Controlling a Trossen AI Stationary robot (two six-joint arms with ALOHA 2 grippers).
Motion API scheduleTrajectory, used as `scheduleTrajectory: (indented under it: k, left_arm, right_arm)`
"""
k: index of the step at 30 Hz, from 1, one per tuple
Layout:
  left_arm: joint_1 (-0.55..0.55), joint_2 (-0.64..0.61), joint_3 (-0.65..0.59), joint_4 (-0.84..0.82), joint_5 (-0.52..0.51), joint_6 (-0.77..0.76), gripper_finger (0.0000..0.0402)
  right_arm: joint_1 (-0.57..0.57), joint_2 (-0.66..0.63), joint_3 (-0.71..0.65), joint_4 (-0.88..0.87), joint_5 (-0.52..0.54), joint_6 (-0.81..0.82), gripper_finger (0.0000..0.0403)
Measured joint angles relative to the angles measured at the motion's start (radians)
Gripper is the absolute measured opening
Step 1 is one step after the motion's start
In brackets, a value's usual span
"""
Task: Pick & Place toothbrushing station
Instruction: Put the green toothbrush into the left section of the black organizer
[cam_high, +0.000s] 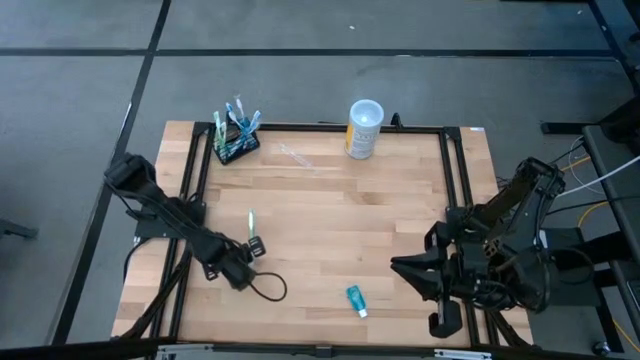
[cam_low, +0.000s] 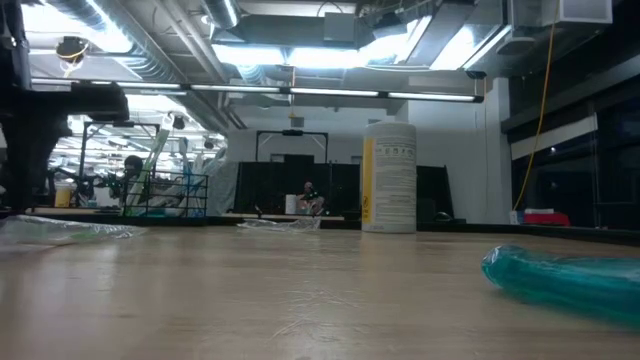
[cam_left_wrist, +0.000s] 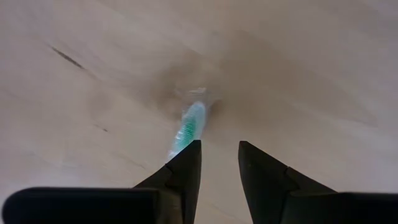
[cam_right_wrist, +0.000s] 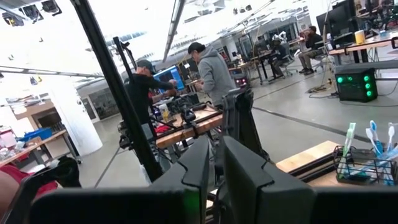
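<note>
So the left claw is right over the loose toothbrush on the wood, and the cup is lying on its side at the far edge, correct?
Not quite. The cup stands upright, as the low view shows. The left gripper is indeed down at the loose toothbrush on the table.

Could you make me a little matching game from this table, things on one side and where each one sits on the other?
Things:
1. toothbrush holder
2. white-and-yellow cup
3. teal tube
4. loose toothbrush

Places:
A. near edge, between the two arms
B. far left corner
C. lying just beyond the left gripper
D. far edge, right of centre

Pairs: 1-B, 2-D, 3-A, 4-C
</note>
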Motion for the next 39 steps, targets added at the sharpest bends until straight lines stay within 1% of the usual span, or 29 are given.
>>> scheduleTrajectory:
  k: [4,6,10,13,17,19,28,32,39]
  left_arm:
    - [0.000,0.011,0.000,0.015,-0.047,0.001,0.0100]
    - [0.000,0.007,0.002,0.013,-0.051,-0.008,0.0100]
    - [-0.008,-0.020,0.002,0.001,-0.057,-0.024,0.0099]
    - [-0.013,-0.046,0.003,0.015,-0.083,-0.005,0.0100]
    - [-0.002,-0.060,0.004,0.042,-0.079,0.027,0.0098]
    - [0.008,-0.060,0.004,0.050,-0.059,0.040,0.0098]
    - [0.058,-0.010,0.003,0.132,-0.021,0.076,0.0097]
    - [0.062,0.016,0.003,0.115,-0.017,0.077,0.0097]
    - [0.061,0.024,0.002,0.113,0.002,0.076,0.0092]
  right_arm:
    - [-0.010,0.000,0.000,0.004,0.000,0.005,0.0049]
    - [-0.014,0.000,0.000,0.004,0.000,0.006,0.0049]
    - [-0.017,0.000,0.000,0.004,0.000,0.008,0.0049]
    - [-0.018,0.000,0.000,0.005,0.001,0.004,0.0049]
    - [-0.026,0.000,0.000,0.004,0.000,0.001,0.0049]
    - [-0.031,0.000,0.000,0.004,0.000,0.000,0.0049]
    - [-0.031,0.000,0.000,0.004,-0.008,-0.007,0.0049]
    - [-0.031,0.000,0.000,0.005,-0.023,0.009,0.0049]
    - [-0.031,0.013,0.000,0.012,-0.024,0.032,0.0049]
